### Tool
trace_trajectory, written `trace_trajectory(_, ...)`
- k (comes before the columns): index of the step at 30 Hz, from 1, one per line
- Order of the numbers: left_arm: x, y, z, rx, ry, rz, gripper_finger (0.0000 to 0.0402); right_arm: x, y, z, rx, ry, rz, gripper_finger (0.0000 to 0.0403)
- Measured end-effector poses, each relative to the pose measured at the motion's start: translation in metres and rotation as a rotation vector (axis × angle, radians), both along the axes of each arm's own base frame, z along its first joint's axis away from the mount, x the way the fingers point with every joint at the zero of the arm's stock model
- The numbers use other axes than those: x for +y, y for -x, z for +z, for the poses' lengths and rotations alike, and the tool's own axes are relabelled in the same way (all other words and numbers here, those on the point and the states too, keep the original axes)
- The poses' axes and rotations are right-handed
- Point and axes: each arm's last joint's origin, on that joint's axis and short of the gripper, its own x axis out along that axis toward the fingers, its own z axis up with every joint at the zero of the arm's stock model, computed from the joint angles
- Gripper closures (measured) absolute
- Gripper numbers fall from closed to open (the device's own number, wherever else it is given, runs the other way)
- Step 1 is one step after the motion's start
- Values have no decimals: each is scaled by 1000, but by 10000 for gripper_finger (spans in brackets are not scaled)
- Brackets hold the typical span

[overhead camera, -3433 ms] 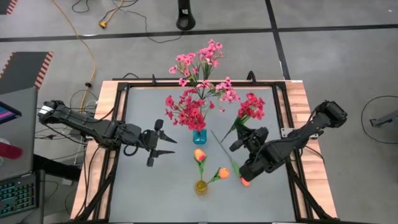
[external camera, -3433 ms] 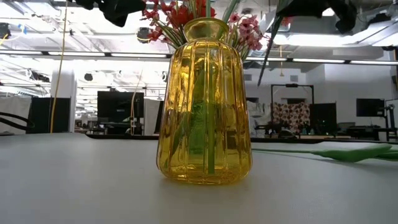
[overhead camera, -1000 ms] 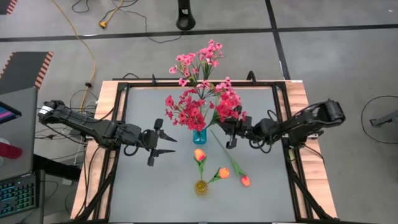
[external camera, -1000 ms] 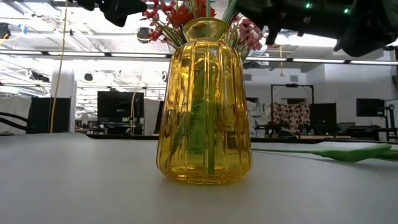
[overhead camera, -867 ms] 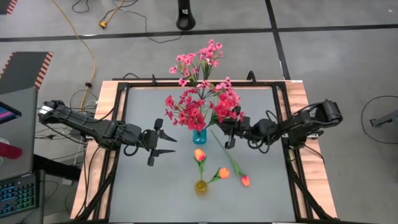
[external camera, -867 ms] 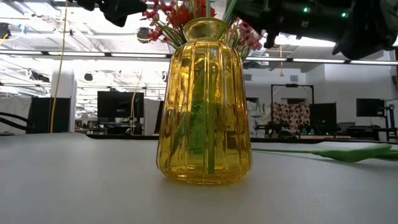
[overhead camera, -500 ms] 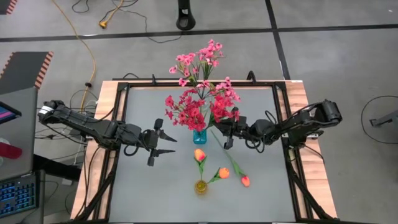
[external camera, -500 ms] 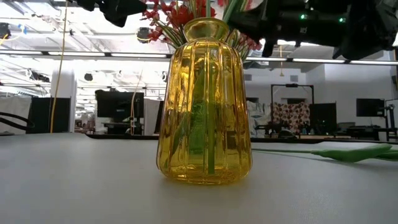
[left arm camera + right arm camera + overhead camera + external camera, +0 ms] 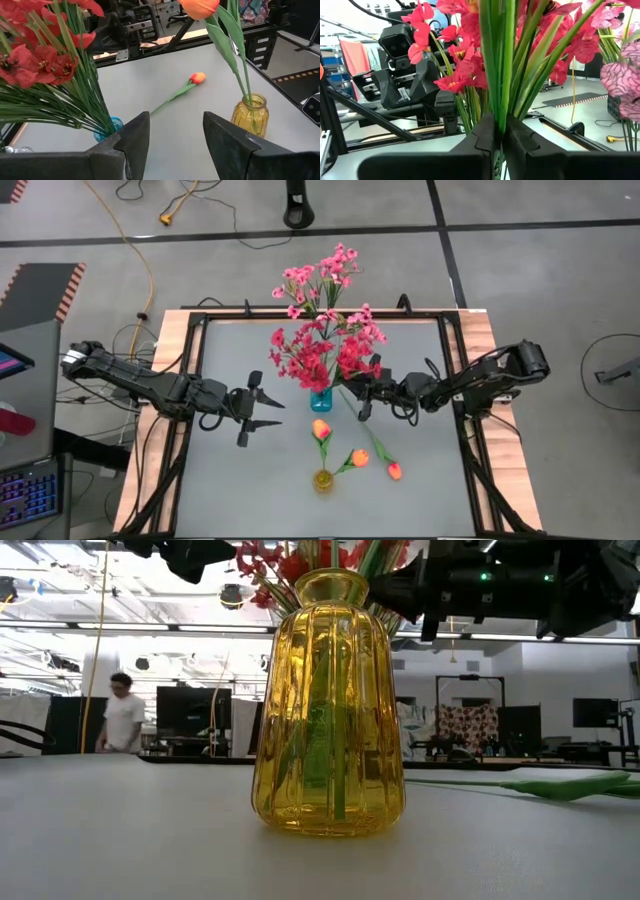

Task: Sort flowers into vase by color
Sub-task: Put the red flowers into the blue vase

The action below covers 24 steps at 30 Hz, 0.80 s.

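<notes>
A teal vase (image 9: 320, 399) at the table's middle holds a red spray bunch (image 9: 308, 357), with pink sprays (image 9: 322, 280) behind it. My right gripper (image 9: 362, 396) stands just right of this vase, shut on another red spray (image 9: 355, 360) whose blossoms lean against the bunch. A yellow vase (image 9: 322, 478) near the near edge holds two orange buds (image 9: 320, 428). The third orange bud (image 9: 394, 471) lies flat on the table, right of the yellow vase. My left gripper (image 9: 262, 408) hovers open, left of the teal vase. My right gripper pinches the red spray's bundle of green stems (image 9: 499, 117) between its two fingers. The fingers come level from the table's right and lie across the stems. The spray stands roughly upright, blossoms above the fingers. Its lower end is hidden by the fingers.
The lying bud's long green stem (image 9: 365, 430) runs slanting from below my right gripper toward the near right. In the low view the yellow vase (image 9: 328, 700) fills the middle. Bare grey table (image 9: 250, 490) lies to the near left. A person (image 9: 122, 712) stands far off in the room.
My right gripper has moved a little toward the table's left, closer to the teal vase, staying shut on the red spray. The spray's blossoms have travelled with it and now merge with the red bunch. The left arm has kept still.
</notes>
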Motion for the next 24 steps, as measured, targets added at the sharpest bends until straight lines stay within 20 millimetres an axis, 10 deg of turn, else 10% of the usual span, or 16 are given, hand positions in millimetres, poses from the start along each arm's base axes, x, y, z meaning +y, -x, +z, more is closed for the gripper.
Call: trace_trajectory(24, 0, 0, 0, 2, 0, 0, 228, 1, -14, 8, 366, 31, -2, 150)
